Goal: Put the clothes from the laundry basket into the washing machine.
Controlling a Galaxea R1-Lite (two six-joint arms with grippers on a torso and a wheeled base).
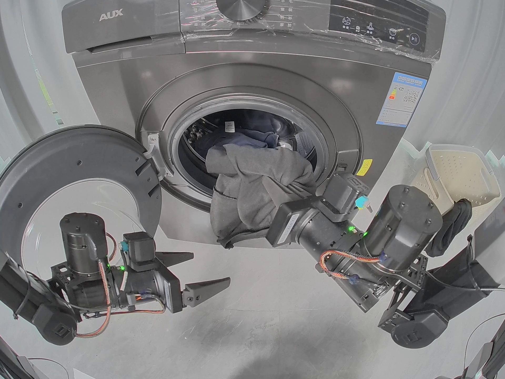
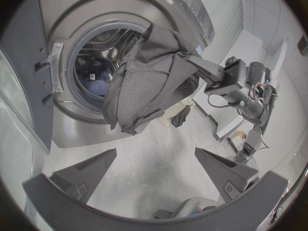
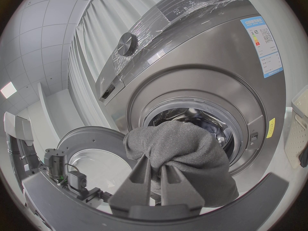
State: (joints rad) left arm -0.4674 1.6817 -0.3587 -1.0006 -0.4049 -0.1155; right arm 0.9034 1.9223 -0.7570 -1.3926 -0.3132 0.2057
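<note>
A grey garment (image 1: 247,185) hangs in front of the washing machine's open drum (image 1: 239,127), draping over the lower rim of the opening. My right gripper (image 3: 155,164) is shut on the grey garment (image 3: 179,151), just before the door opening. The same garment (image 2: 144,81) droops from the right gripper (image 2: 195,63) in the left wrist view. Dark blue clothes (image 1: 247,135) lie inside the drum. My left gripper (image 1: 197,275) is open and holds nothing, low over the floor at the left, beside the open door (image 1: 68,175). The white laundry basket (image 1: 463,175) stands at the right with a dark garment (image 1: 452,225) hanging over its edge.
The round machine door (image 3: 93,145) is swung fully open to the left, close to my left arm. Bare grey floor (image 1: 263,301) lies in front of the machine. A white curtain (image 3: 96,48) hangs behind and beside it.
</note>
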